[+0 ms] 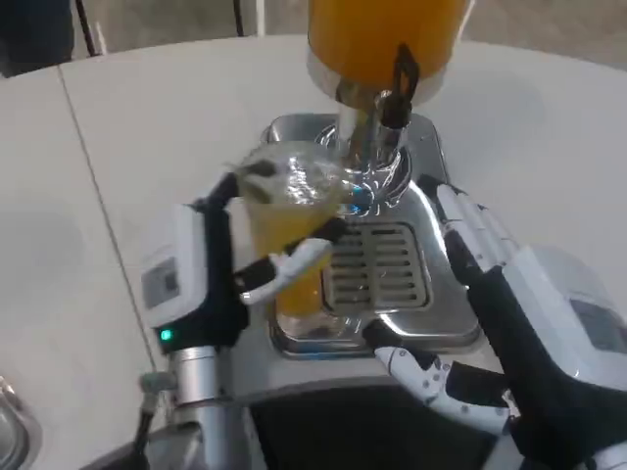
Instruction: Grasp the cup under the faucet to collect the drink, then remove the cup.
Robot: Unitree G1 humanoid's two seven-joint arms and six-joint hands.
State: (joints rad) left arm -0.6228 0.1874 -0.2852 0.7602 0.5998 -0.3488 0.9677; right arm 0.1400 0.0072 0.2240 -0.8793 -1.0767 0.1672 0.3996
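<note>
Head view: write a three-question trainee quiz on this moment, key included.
1. True or false: the cup holds orange drink.
2. Which robot hand grips the cup? A) left robot hand B) right robot hand C) both
3. Fill in: the cup sits to the picture's ____ of the faucet, over the drip tray edge.

Key: 1 true; 2 A; 3 left.
</note>
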